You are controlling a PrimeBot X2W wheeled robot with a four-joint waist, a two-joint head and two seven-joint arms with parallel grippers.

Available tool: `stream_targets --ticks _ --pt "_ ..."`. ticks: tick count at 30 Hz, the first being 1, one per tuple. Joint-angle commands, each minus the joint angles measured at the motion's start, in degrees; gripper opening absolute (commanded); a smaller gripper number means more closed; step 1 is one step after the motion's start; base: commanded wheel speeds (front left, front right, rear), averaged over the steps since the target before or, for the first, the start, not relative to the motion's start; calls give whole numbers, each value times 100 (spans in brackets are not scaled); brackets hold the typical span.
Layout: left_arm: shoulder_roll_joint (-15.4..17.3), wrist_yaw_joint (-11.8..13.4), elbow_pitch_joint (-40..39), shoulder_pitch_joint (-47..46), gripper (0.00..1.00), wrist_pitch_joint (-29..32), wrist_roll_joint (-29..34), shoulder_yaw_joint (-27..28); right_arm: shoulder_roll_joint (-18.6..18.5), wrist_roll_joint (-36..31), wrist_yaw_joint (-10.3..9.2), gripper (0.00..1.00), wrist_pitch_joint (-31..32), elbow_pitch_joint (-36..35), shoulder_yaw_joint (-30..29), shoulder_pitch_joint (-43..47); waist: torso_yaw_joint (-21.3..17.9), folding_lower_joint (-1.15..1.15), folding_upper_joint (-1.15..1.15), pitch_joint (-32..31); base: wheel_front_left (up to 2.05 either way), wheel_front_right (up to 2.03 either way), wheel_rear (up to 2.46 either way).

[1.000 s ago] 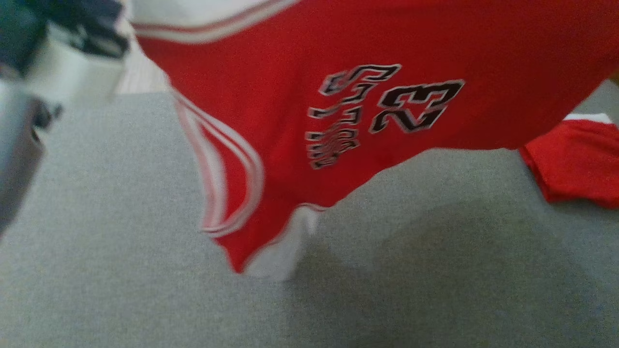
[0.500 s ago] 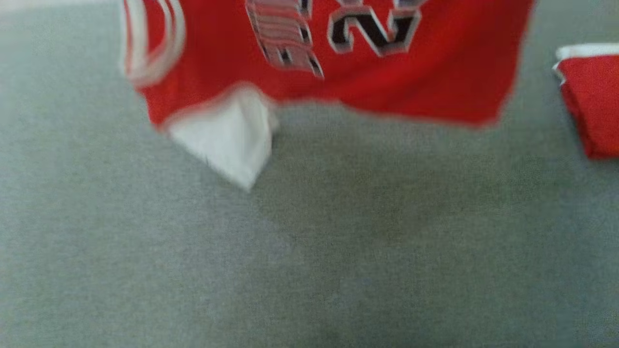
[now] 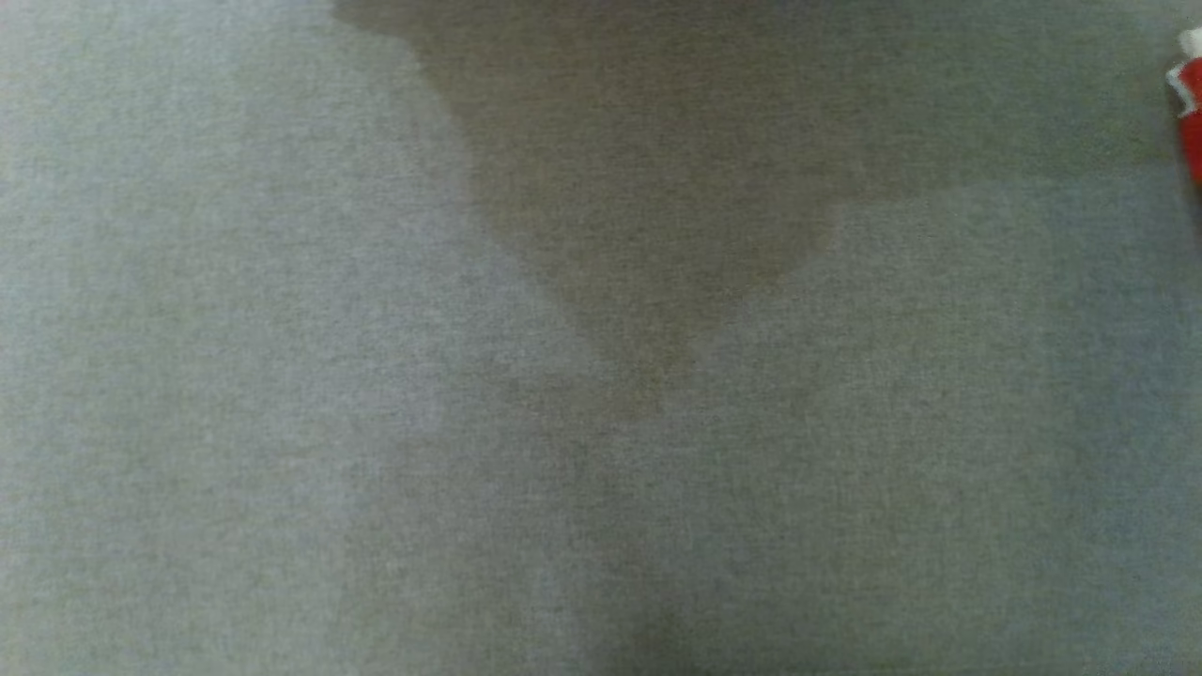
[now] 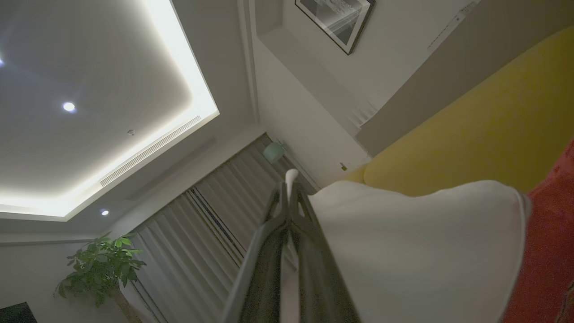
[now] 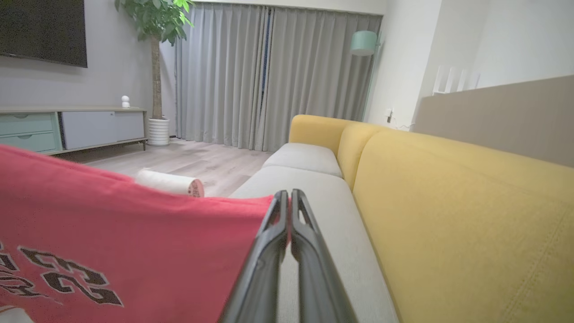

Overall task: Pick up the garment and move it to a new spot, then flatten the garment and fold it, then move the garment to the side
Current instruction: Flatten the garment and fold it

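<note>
Garment (image 5: 112,233), red with black lettering: red edge is held by right tool (image 5: 288,199), closed tight on it. White panel is pinched in closed left tool (image 4: 289,197).

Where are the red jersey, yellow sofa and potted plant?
red jersey (image 5: 134,224): right wrist view, plain red cloth.
yellow sofa (image 5: 471,215): right wrist view, backrest.
potted plant (image 5: 150,12): right wrist view, leaves.

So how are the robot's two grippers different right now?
The left gripper points slightly above level; the right gripper points level along the sofa. The left gripper pinches a white part of the jersey; the right gripper pinches a red part. Both are shut on the jersey.
</note>
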Motion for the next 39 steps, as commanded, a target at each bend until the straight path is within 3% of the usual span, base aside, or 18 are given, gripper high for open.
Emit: stream_targets --ticks 1,11,12,17,23,31,39 --pt "311 18 -213 83 0 -18 14 238 -93 71 -5 0 -80 -93 35 121 53 0 0 -12 0 0 0" --pt "505 68 -1541 3037 0 -19 -270 480 -341 724 -5 0 -497 301 536 1765 218 0 0 -858 0 0 0" --pt "521 34 -1780 3714 0 -19 -370 505 -411 930 -5 0 -546 258 575 2262 231 0 0 -1126 0 0 0" --pt "621 -88 -2255 5426 0 -19 -682 538 -566 1371 -5 0 -587 -72 776 3589 178 0 0 -1791 0 0 0" --pt "761 -133 -2671 7089 0 -19 -927 326 -817 1801 -5 0 -340 -811 857 4868 108 0 0 -2179 0 0 0" --pt "910 -19 -2925 8296 0 427 -1102 -73 -1109 1874 -5 0 82 -1907 233 6369 132 0 0 -2276 0 0 0" --pt "881 -28 -3103 8243 0 796 -1276 -107 -916 1542 -5 0 510 -2556 -531 6951 202 0 0 -2053 0 0 0"
